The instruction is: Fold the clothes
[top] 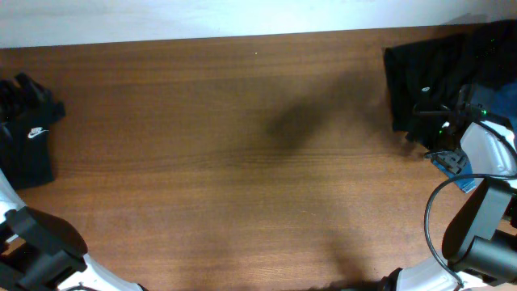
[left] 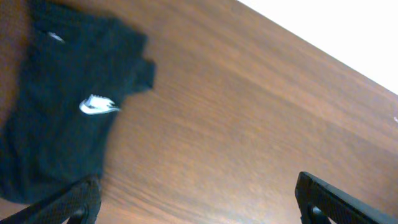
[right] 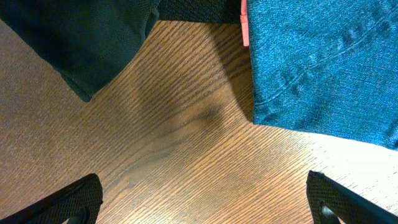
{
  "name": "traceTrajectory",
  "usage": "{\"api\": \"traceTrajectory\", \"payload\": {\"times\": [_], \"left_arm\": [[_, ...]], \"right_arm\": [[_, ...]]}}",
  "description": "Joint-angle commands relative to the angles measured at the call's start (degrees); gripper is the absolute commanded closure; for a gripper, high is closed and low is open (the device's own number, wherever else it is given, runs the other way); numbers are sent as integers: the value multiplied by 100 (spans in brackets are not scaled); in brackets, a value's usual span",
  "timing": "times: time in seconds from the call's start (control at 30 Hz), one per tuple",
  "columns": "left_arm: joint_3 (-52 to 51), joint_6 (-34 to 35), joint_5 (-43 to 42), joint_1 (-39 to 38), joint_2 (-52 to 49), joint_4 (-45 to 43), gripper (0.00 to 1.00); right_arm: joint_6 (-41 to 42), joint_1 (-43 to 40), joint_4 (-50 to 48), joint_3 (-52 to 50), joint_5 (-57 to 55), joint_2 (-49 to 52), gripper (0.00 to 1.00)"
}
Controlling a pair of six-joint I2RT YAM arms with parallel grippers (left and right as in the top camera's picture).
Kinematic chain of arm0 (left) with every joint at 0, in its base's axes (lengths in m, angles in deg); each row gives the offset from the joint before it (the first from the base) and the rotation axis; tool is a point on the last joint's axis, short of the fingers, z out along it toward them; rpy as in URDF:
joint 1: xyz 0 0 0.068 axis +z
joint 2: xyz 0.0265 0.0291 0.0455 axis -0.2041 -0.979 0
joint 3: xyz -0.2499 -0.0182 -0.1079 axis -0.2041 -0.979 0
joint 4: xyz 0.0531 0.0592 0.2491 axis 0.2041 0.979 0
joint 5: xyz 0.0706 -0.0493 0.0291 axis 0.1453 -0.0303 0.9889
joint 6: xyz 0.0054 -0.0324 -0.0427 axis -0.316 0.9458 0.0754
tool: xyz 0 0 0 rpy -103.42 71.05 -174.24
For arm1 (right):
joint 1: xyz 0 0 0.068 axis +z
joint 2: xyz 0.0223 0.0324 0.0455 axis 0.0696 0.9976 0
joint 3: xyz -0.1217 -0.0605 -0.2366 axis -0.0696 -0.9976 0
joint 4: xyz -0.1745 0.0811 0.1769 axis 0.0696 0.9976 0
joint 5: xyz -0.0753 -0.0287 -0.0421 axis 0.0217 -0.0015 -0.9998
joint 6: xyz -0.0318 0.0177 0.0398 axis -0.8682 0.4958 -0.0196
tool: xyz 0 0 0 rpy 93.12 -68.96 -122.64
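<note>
The clothes, a black T-shirt (top: 31, 149) with a white swoosh logo, lie in a compact folded bundle at the table's far left edge. In the left wrist view the T-shirt (left: 56, 137) fills the upper left. My left gripper (left: 196, 200) is open above bare wood just beside it, holding nothing; one fingertip (left: 78, 196) shows against the shirt's near edge. At the far right, my right gripper (right: 204, 199) stands open over bare wood, also holding nothing.
A heap of dark garments (top: 424, 77) lies at the table's back right corner. The right wrist view shows a dark cloth (right: 81, 43) and a blue denim-like cloth (right: 323, 62) just ahead of the fingers. The right arm (top: 485, 210) and its cable occupy the right edge.
</note>
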Motion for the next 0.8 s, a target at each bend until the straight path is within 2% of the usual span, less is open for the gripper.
{"api": "traceTrajectory", "payload": {"times": [0.0,0.1,0.23,0.4,0.57,0.77], "left_arm": [[-72,-13,280,2,-46,236,1],[-107,-46,354,2,-55,531,1],[-190,17,-133,-35,-57,1012,1],[-291,15,-192,-389,-55,1316,1],[-291,15,-122,-1161,129,1502,1],[-291,55,63,-2223,831,1862,1]], "right_arm": [[68,-31,-4,70,-109,-70,1],[68,-31,-4,70,-109,-70,1],[68,-31,-4,70,-109,-70,1],[68,-31,-4,70,-109,-70,1],[68,-31,-4,70,-109,-70,1],[68,-31,-4,70,-109,-70,1]]}}
